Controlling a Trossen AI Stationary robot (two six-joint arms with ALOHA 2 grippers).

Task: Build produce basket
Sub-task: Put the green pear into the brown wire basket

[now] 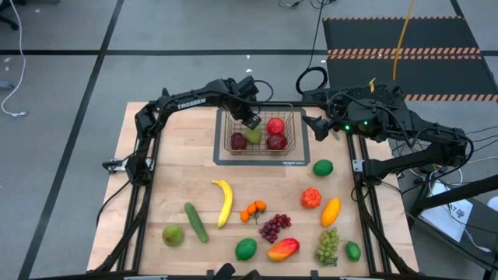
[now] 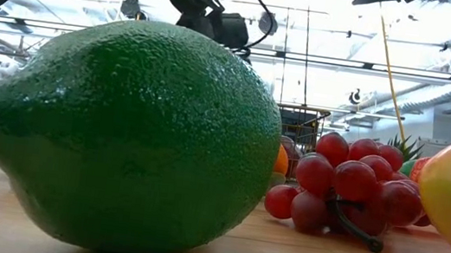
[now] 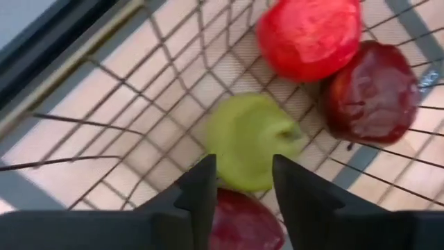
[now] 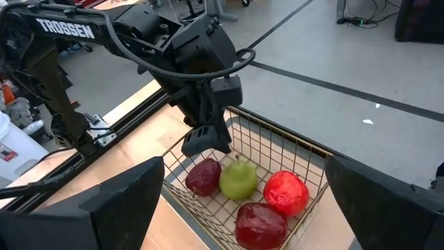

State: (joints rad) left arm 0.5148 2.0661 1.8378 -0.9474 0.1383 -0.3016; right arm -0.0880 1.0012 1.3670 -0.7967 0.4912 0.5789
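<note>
The wire basket [image 1: 261,132] stands on a grey mat at the far middle of the table. On its floor lie a green pear-like fruit [image 3: 250,142], a bright red fruit [image 3: 309,31] and two dark red fruits [image 3: 374,90] [image 4: 203,177]. My left gripper [image 1: 250,120] hangs open just above the basket's left part, its fingers [image 3: 201,198] pointing down over the green fruit and a dark red one, with nothing between them. My right gripper [image 1: 317,127] hovers wide open to the right of the basket, also holding nothing.
More produce lies on the near half of the table: a banana [image 1: 224,201], cucumber [image 1: 196,222], pear [image 1: 173,235], limes [image 1: 246,249] [image 1: 323,167], purple grapes [image 1: 274,227], green grapes [image 1: 327,245], small oranges [image 1: 253,210] and mangoes [image 1: 282,249]. A lime [image 2: 129,131] fills the low view.
</note>
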